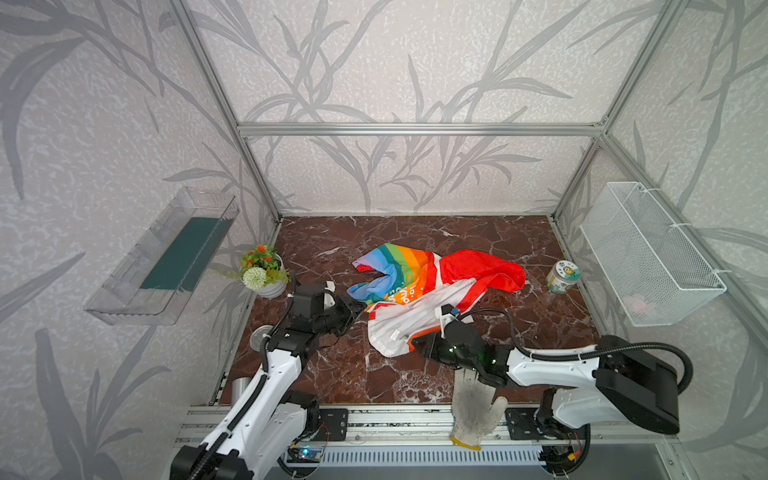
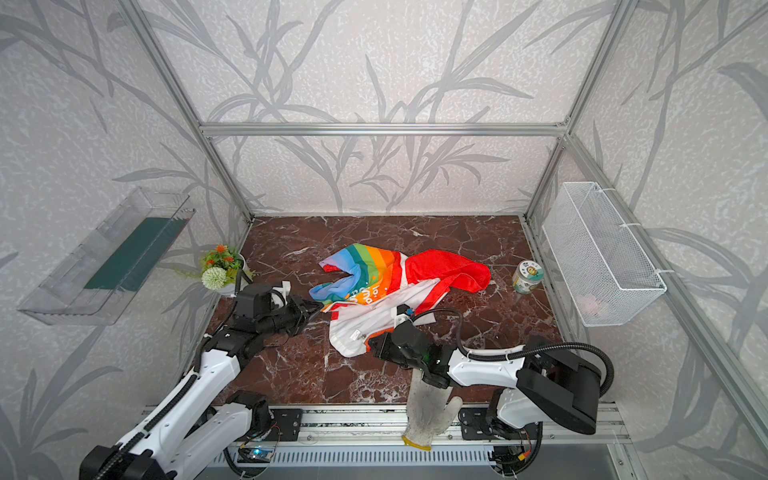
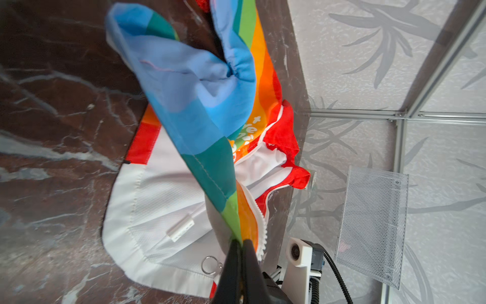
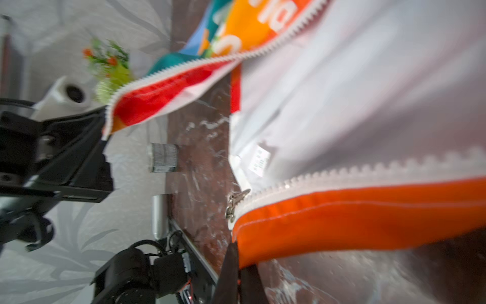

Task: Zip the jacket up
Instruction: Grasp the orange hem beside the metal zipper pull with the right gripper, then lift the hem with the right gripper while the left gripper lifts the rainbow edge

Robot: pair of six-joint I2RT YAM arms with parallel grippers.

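The jacket [image 1: 415,286] [image 2: 376,286] lies open and crumpled in the middle of the brown marble table, rainbow stripes at the back, red hood to the right, white lining up. My left gripper [image 3: 241,240] [image 1: 360,308] is shut on the rainbow front edge beside one row of white zipper teeth [image 3: 263,237]; the ring pull [image 3: 209,265] is close to my right gripper. At the jacket's near edge, my right gripper [image 4: 238,252] [image 1: 417,344] is shut on the orange hem corner, just below the metal zipper slider [image 4: 234,204]. The two zipper halves are apart.
A flower pot [image 1: 266,272] stands at the left, a small jar [image 1: 562,277] at the right. A dirty white work glove [image 1: 473,409] hangs over the front rail. A wire basket [image 1: 648,253] and a clear tray [image 1: 166,257] hang on the side walls.
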